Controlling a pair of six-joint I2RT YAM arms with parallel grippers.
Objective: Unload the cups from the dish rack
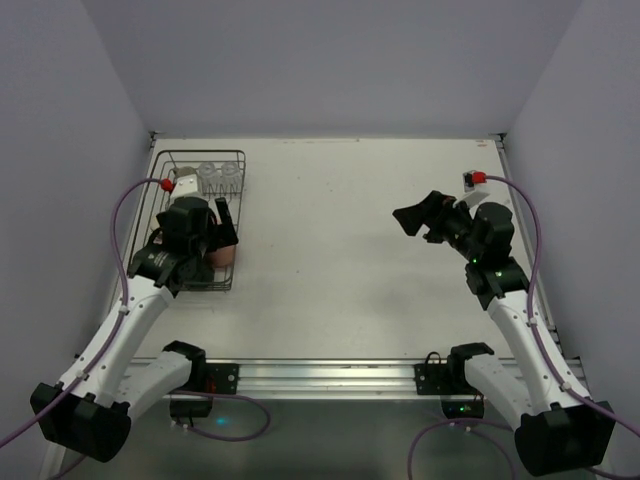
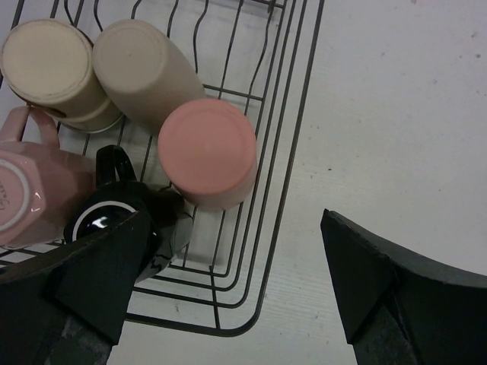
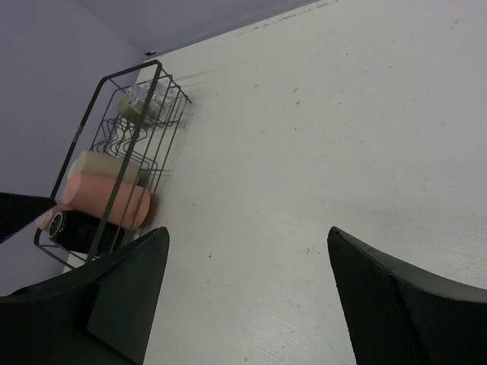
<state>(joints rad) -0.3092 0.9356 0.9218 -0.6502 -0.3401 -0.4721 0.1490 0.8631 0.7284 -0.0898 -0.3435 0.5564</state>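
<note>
top view: the left gripper (image 1: 215, 238), spread wide, hangs over the dish rack (image 1: 203, 153)'s near end. the right gripper (image 1: 420, 218), also wide and empty, is well apart from it.
left wrist: a salmon tumbler (image 2: 207, 152) and black mug (image 2: 114, 220) lie in the rack just ahead of the fingers (image 2: 106, 266). a faint mark on the pale pink mug (image 2: 30, 190) is unreadable.
right wrist: the rack is far ahead-left.

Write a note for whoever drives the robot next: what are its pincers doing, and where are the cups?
Left pincer: open, empty, hovering over the dish rack near the salmon-pink tumbler and black mug.
Right pincer: open, empty, above the table.
Cups: beige tumbler, cream cup, pale pink mug and clear glasses also sit in the rack.
Done: no cup is out.
Left: unload them all.
</note>
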